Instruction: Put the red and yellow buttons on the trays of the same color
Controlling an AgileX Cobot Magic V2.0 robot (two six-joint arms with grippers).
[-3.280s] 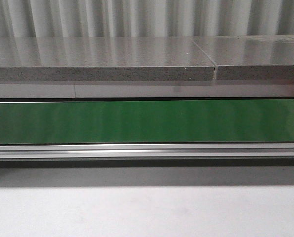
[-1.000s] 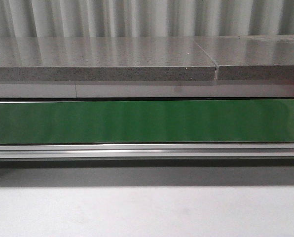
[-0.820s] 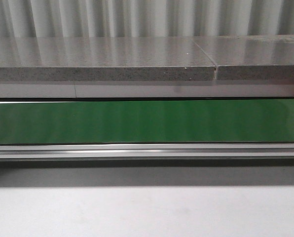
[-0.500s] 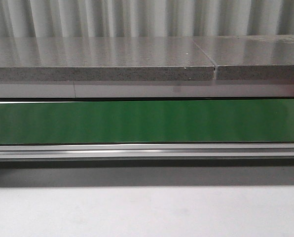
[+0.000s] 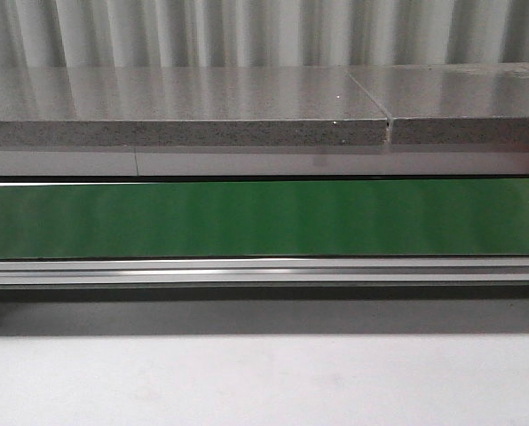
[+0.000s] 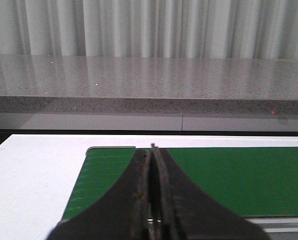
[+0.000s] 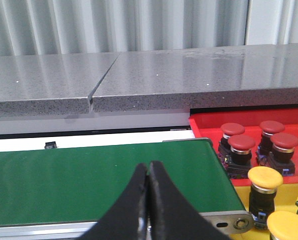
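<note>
right gripper (image 7: 148, 172) pressed together, empty, over green belt (image 7: 89, 180) | red tray (image 7: 249, 117) beside it: four red buttons (image 7: 241, 142) | yellow tray (image 7: 239, 192): yellow buttons (image 7: 265, 176) | left gripper (image 6: 152, 155) pressed together, empty

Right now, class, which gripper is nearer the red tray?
Right. The right gripper hangs over the belt end beside the red tray; the left gripper sits at the belt's opposite end.

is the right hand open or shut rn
Shut: in the right wrist view the right hand's two fingers press together, holding nothing.
</note>
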